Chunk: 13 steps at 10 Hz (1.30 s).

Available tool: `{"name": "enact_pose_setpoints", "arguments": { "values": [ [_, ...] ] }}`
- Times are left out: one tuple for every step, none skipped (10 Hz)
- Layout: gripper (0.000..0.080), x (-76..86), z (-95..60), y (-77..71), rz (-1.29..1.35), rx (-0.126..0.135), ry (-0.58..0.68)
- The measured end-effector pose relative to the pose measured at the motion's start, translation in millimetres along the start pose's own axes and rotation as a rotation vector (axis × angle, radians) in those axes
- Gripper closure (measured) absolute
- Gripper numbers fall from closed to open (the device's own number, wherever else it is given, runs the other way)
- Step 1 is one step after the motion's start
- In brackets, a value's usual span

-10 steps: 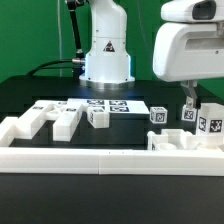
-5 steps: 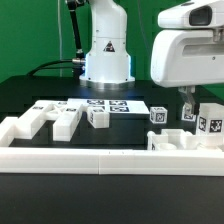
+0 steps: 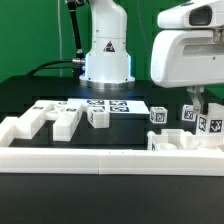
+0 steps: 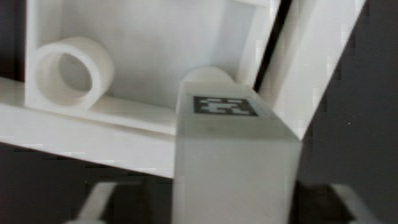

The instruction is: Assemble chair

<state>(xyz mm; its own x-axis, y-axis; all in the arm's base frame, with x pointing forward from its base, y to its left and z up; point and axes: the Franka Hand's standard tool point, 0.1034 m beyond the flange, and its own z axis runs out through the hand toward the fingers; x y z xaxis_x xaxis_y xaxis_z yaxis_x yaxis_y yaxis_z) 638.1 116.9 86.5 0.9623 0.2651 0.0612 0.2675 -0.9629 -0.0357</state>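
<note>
Gripper: gripper point(image 3: 196, 102) at approx. 3 o'clock in the ext. view, hanging under the big white wrist housing point(image 3: 190, 50). Jaws closing on a tall white leg post point(image 4: 228, 165).
Grip detail: wrist view shows the post standing upright btw the two jaws and filling the gap. A black-and-white tag point(image 4: 222, 105) sits on its slanted end face.
Behind post: white holed part point(image 4: 71, 75) w/ one round opening, framed by white walls. Can't tell if it touches the post.
Target pc in ext. view: jaws come down among the upright tagged pcs at 3 o'clock. Can't tell from there which one is being gripped.
Right cluster: small tagged cube point(image 3: 158, 115) just inward of the gripper. Tagged block point(image 3: 211, 123) at the 3 o'clock edge. Low white part point(image 3: 180, 140) at 4 o'clock, near the wall.
Loose pcs: pc A point(image 3: 28, 122) at 9 o'clock, pc B point(image 3: 64, 120) beside it, pc C point(image 3: 97, 116) nearer centre. All lie on the black table point(image 3: 20, 95), apart from the gripper.
Marker board: marker board point(image 3: 108, 104) flat at centre, in front of the robot base point(image 3: 105, 50) at 12 o'clock.
Border: low white border wall point(image 3: 100, 160) runs across at 6 o'clock.
</note>
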Motion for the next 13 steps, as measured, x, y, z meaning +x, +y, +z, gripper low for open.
{"name": "enact_pose_setpoints", "arguments": {
  "values": [
    [0.0516,0.0,0.0,0.0,0.015,0.0,0.0],
    [0.0514,0.0,0.0,-0.1,0.02,0.0,0.0],
    [0.0514,0.0,0.1,-0.2,0.06,0.0,0.0],
    [0.0514,0.0,0.2,-0.9,0.165,0.002,0.0],
    [0.0514,0.0,0.3,-1.5,0.248,0.002,-0.001],
    [0.0514,-0.4,0.6,-2.1,0.355,0.011,-0.002],
    [0.0514,-0.7,0.8,-1.8,0.466,0.027,-0.005],
    [0.0511,-0.9,1.1,-2.5,0.565,0.035,-0.007],
    [0.0511,-0.9,1.3,-2.7,0.645,0.04,-0.008],
    [0.0511,-0.9,1.5,-3.3,0.724,0.043,-0.01],
    [0.0511,-1.2,1.9,-2.9,0.828,0.04,-0.012],
    [0.0511,-1.4,2.1,-2.8,0.915,0.037,-0.014],
    [0.0511,-1.3,2.3,-2.6,0.996,0.036,-0.013]
  ]
}}
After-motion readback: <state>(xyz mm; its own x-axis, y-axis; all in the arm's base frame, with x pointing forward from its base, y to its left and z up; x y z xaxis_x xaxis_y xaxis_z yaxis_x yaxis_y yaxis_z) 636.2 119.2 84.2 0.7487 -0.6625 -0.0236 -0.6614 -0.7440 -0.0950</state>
